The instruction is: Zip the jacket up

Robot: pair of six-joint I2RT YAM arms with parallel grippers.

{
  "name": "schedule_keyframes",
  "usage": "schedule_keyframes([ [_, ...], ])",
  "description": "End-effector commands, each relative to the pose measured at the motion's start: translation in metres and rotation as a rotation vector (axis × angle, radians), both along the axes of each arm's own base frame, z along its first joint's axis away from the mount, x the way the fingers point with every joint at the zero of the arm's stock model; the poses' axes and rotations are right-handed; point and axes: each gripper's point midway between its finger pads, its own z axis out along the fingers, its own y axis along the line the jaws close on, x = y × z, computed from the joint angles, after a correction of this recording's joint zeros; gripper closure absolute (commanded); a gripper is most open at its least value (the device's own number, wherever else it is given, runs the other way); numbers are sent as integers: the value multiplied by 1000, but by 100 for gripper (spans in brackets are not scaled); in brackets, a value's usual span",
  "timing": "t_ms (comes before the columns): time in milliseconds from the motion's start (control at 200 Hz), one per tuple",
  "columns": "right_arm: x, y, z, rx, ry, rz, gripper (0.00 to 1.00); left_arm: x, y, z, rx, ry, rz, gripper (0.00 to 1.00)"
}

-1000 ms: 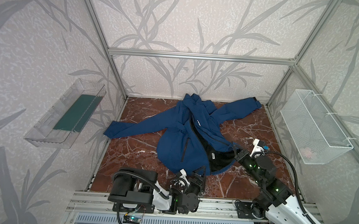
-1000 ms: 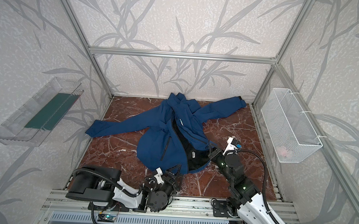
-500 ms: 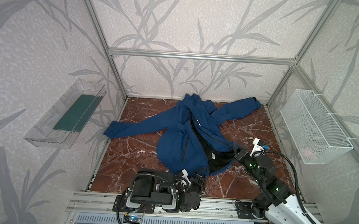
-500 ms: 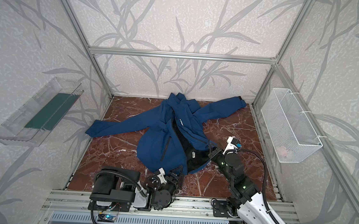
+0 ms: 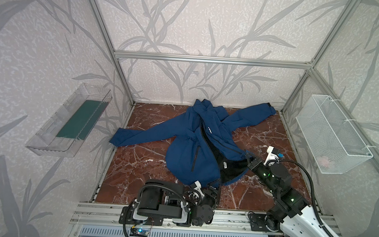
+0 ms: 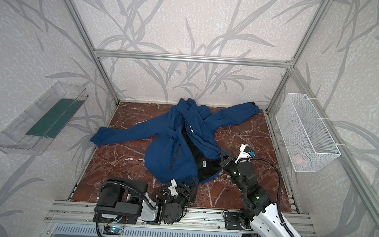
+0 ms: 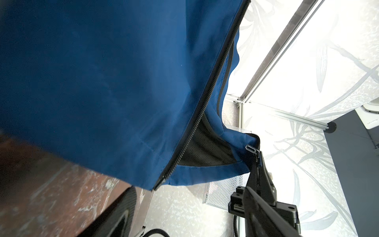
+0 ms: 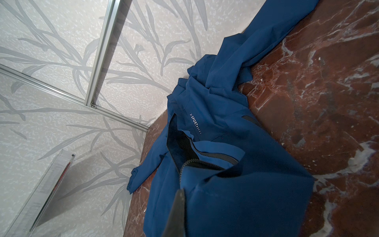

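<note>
Near the front edge of the table (image 5: pixel 140 163) the jacket (image 5: pixel 188 155) lies hem-first, zipper (image 7: pixel 207 96) running toward the far edge; the left gripper (image 5: pixel 211 189), jaws spread, sits at one zipper end, and the right gripper (image 5: pixel 248 157) pinches the other, apart to its right.

A robot test cell in a lab is shown: a marbled tabletop (image 5: pixel 140 163) is enclosed by an aluminium frame (image 5: pixel 210 59) and leaf-papered panels (image 5: pixel 212 23). Two robot arms (image 5: pixel 156 200) (image 5: pixel 291 202) are bolted to a front rail (image 5: pixel 227 220). A clear bin (image 5: pixel 47 142) and a wire basket (image 5: pixel 331 136) are hung at the sides.
</note>
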Motion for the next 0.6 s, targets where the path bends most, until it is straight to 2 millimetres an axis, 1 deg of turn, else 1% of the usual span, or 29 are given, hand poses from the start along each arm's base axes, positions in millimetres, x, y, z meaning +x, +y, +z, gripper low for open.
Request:
schedule_keyframes([
  [0,2,0,20,24,-43,-3,100,6,7,-5,-13,6,33,17],
  [65,1,0,20,27,-43,0,100,12,9,-5,-7,4,37,18],
  [240,1,0,21,26,-40,0,100,24,5,6,22,-11,16,23],
  [350,3,-1,23,27,-43,-4,100,26,12,3,34,4,27,27],
  [430,4,0,23,28,-44,-3,100,28,15,5,23,-7,37,32],
  [530,6,3,23,30,-37,6,100,28,11,11,2,-25,33,39],
  [595,7,4,24,33,-38,10,100,27,10,11,2,-27,28,44],
])
